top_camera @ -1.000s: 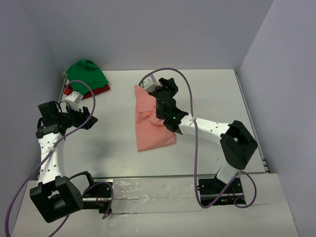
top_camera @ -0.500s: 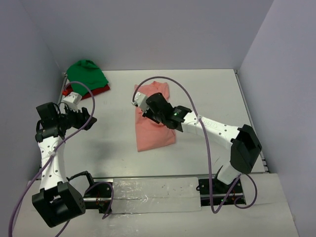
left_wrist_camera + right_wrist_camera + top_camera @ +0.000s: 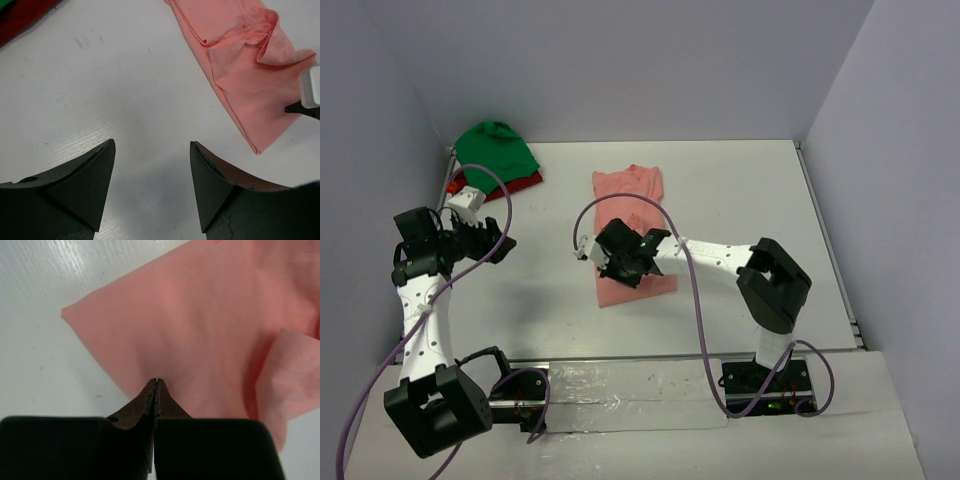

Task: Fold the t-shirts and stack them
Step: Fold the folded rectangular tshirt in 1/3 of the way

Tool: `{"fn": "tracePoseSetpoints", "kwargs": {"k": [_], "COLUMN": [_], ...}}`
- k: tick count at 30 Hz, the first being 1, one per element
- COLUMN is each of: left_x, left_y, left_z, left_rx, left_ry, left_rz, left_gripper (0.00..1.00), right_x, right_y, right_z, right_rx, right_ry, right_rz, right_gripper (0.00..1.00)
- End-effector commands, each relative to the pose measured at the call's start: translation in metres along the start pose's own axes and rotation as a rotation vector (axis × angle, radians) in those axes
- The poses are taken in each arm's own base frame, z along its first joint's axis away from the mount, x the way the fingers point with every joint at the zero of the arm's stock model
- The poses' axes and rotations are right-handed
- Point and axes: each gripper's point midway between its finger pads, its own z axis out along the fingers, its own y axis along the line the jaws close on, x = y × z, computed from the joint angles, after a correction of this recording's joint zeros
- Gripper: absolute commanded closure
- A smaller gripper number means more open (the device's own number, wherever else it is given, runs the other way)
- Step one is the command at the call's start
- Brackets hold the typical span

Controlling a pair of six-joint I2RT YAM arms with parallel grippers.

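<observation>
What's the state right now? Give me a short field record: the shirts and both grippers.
salmon-pink shirt: flat mid-table, partly folded, not stacked
green shirt: far-left corner, bunched on top of the dark red shirt
left gripper: open, above bare table, beside the salmon-pink shirt
right gripper: shut, tips over the salmon-pink shirt near its edge; no pinched cloth visible
</observation>
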Motion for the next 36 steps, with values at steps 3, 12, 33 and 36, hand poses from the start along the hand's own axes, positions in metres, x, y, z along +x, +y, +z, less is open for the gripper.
{"fn": "tracePoseSetpoints", "kwargs": {"k": [3,12,33,36], "left_x": [-0.007,-0.004,-0.003,-0.001], "left_y": [0.001,-0.001,-0.002,-0.002], "left_z": [0.001,0.0,-0.005,-0.005], "left_rx": [0.014,0.016,0.024,0.028], "left_ry": [-0.029,-0.028,-0.035,-0.035], "left_rz": [0.023,0.022,0.022,0.019], "left_gripper": [0.3,0.3,0.3,0.3], "right_x": [-0.012,-0.01,0.024,0.025], "right_y": [0.008,-0.052,-0.155,-0.166], "right_z": [0.007,0.013,-0.006,-0.019], "right_rx": [-0.01,0.359,1.125,1.209], "right_ry": [-0.018,-0.04,0.017,0.018], "right_rz": [-0.012,-0.038,-0.158,-0.156], "right_gripper": [1.0,1.0,1.0,1.0]}}
